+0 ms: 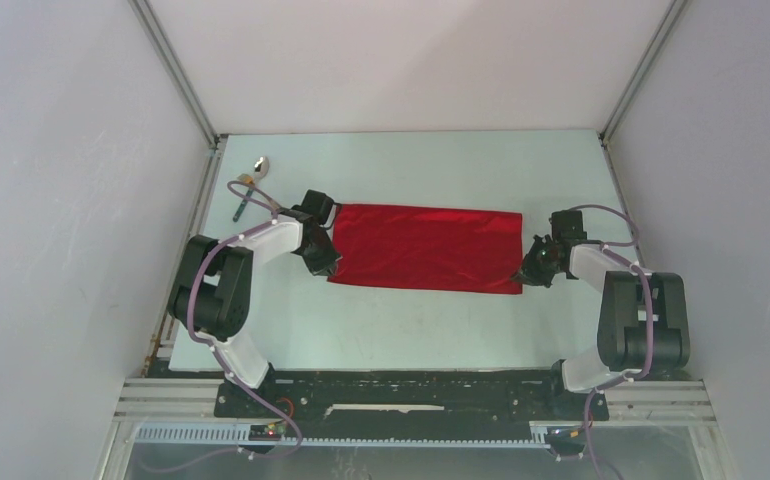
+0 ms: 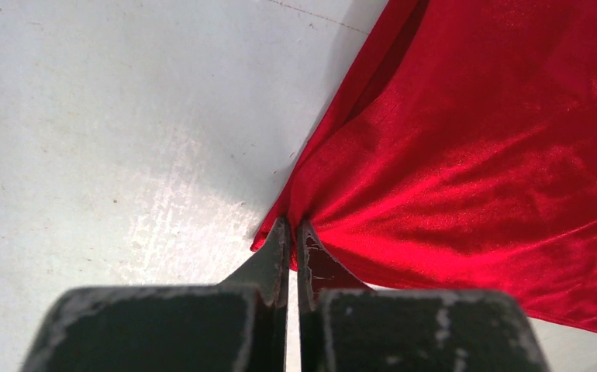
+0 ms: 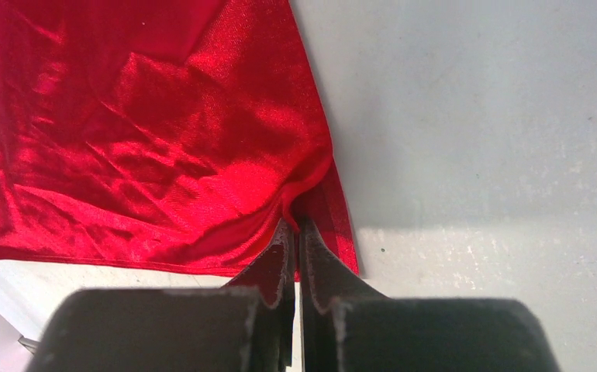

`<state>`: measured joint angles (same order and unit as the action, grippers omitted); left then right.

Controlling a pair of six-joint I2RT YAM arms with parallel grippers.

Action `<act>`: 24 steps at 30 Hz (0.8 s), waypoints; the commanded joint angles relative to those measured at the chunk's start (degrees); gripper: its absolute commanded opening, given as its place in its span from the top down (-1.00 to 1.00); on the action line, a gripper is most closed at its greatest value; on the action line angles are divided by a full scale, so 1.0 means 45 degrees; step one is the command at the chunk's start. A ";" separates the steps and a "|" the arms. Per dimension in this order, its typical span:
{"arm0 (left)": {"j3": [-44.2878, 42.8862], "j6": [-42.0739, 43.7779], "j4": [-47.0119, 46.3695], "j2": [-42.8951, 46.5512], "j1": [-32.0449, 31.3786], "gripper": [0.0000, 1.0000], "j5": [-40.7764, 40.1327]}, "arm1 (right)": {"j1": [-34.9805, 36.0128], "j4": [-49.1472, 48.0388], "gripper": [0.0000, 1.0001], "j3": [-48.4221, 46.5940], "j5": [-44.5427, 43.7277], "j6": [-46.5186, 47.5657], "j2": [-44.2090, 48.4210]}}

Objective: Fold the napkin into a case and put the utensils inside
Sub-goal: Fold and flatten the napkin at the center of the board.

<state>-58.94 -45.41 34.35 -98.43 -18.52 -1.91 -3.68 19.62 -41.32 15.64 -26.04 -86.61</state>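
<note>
Two arm bases stand on the black rail [image 1: 411, 395] at the near edge of the table [image 1: 411, 335]; beyond them lies a stretch of pale tabletop, scuffed in places, up to the cloth. The left gripper [image 1: 328, 267] is clamped on the near-left corner of the napkin [image 1: 426, 248]; its fingers [image 2: 276, 260] are together, pinching a gathered tuck of red cloth. The right gripper [image 1: 527, 272] is shut the same way by the near-right corner; its fingers [image 3: 280, 263] close on the hem, where two layers show. The napkin lies flat in the middle of the table as a wide, creased red band, its long side running from one arm to the other.

Farther off, at the far-left corner and well apart from the napkin, lie the utensils: a teal-handled silver spoon and a small gold fork [image 1: 249, 181]. The left forearm [image 1: 271, 238] stretches between them and the near side; its purple cable [image 1: 233, 187] loops just beside them. Metal frame posts [image 1: 173, 68] and grey walls [image 1: 61, 200] close the back.
</note>
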 commanded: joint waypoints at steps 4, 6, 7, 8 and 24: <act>-0.0383 0.0266 0.0273 -0.0186 -0.0005 1.00 -0.0436 | -0.0061 -0.0307 0.99 -0.0033 -0.0149 0.0229 -0.0109; -0.0429 0.0266 0.0349 -0.0210 -0.0005 1.00 -0.0454 | -0.0061 -0.0284 0.97 -0.0035 -0.0174 0.0248 -0.0101; -0.0429 0.0252 0.0369 -0.0215 -0.0005 1.00 -0.0442 | -0.0061 -0.0283 0.96 -0.0036 -0.0174 0.0258 -0.0091; -0.0434 0.0233 0.0407 -0.0199 -0.0005 0.99 -0.0443 | -0.0060 -0.0278 0.93 -0.0036 -0.0172 0.0240 -0.0105; -0.0524 0.1088 0.1683 0.2483 -0.0038 -0.17 -0.0371 | 0.0739 0.1825 -0.13 -0.0551 -0.2762 0.0556 0.3170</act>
<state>-59.48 -42.85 40.16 -93.17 -18.50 -3.31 -2.63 25.61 -41.43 7.35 -25.52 -78.28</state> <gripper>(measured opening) 0.539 0.524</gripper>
